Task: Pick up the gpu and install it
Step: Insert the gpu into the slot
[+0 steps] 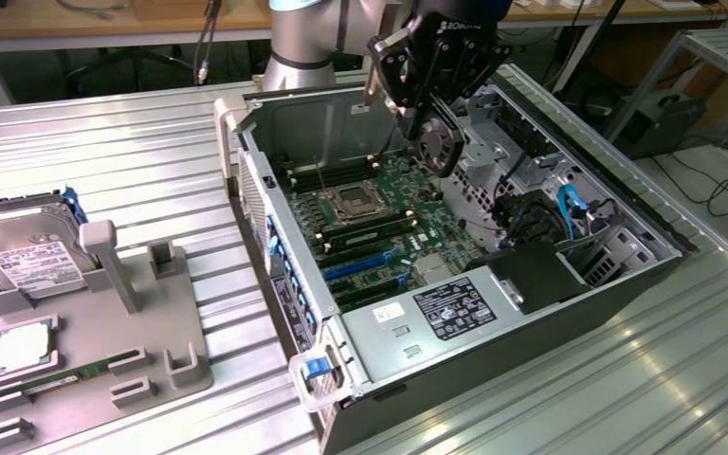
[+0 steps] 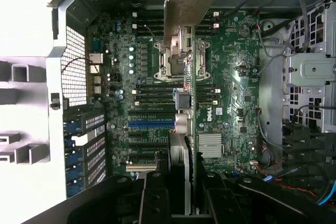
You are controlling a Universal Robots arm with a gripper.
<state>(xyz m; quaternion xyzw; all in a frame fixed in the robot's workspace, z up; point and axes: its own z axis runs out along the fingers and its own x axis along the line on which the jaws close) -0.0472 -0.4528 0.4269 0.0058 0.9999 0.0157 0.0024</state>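
Grey tray (image 1: 92, 327) sits on the ribbed metal desk (image 1: 124, 161) at the exterior view's left. It carries a hard drive (image 1: 23, 256), a CPU (image 1: 23, 351) and a green RAM stick (image 1: 80, 373).

Just right of the tray, the PC case (image 1: 491, 389) lies on its side with the panel off, board (image 1: 377, 218) facing up. The empty CPU socket (image 1: 349, 201) is near the board's middle, and the blue slots (image 1: 357, 265) are nearer the camera.

The arm comes down over the far half of the case. The end effector (image 1: 430, 104) is pinching the gpu (image 1: 440, 147), fingers clamped on either face. The card is held on edge with its round fan showing, and it hangs above the board, not in a slot.

From the wrist cam the gpu (image 2: 185, 145) shows edge-on between the two black fingers (image 2: 152, 198) of the end effector (image 2: 186, 192). Its metal bracket (image 2: 194, 3) is at the end away from the fingers. Behind the card is the socket area, and a blue slot (image 2: 149, 123) lies off to one side. I can't tell the card's height above the board from this view.

Further right in the exterior view there's a silver cover with a black label (image 1: 459, 308). Past that are blue cables (image 1: 573, 209) and the black drive cage at the case's right end.
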